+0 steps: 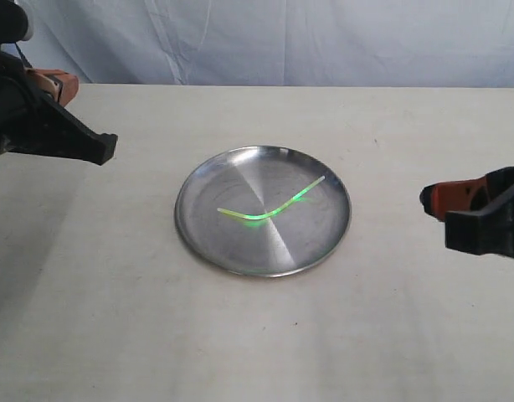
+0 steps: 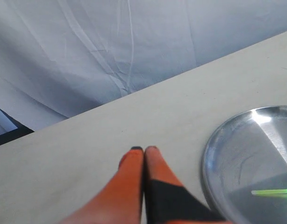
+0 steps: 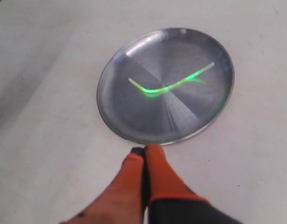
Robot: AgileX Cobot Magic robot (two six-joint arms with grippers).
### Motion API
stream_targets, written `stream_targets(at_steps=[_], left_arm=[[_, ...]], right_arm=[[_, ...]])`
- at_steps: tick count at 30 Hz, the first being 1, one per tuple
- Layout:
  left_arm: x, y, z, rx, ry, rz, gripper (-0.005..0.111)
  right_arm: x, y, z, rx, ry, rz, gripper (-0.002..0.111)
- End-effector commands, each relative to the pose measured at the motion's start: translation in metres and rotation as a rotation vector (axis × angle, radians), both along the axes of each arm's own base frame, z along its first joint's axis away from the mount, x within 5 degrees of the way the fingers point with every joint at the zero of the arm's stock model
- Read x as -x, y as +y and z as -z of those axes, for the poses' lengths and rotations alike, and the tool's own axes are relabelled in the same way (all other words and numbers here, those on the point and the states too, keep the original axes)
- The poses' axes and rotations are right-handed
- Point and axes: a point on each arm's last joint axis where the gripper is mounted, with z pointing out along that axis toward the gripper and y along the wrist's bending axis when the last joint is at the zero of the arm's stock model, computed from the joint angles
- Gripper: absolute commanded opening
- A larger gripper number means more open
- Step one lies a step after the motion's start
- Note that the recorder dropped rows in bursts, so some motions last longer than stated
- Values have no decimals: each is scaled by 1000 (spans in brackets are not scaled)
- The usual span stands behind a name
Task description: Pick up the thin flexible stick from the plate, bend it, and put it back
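The stick [image 1: 269, 209] lies in a shallow V inside the plate [image 1: 240, 180]. My left gripper [image 2: 143, 150] and right gripper [image 3: 144, 150] are both pressed together and empty. Each sits apart from the plate, one per side, so I judge the bend complete.

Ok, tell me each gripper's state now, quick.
Left gripper: shut, holding nothing.
Right gripper: shut, holding nothing; the bent stick lies on the plate.
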Motion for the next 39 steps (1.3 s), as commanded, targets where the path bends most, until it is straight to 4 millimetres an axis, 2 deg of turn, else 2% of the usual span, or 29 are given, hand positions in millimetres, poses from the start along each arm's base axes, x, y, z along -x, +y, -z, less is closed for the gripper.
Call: stream_targets(at_steps=[1,6,10,19,25,39], left_arm=[[1,2,-1,4,-2,-16,0],[1,2,-1,4,-2,-16,0],[1,2,-1,4,-2,-16,0],[1,2,-1,4,-2,-16,0],[1,2,-1,4,-2,-16,0],[1,2,-1,4,-2,-16,0]], right_arm=[[17,-15,-18,-36,-144,47,0],[34,-46,-18,-46,-374,279,0],[51,-64,8,19,-446,451,0],[69,-70,76,115,-423,503,0],[73,-70,111,129,-395,500,0],[73,-70,113,126,-412,502,0]])
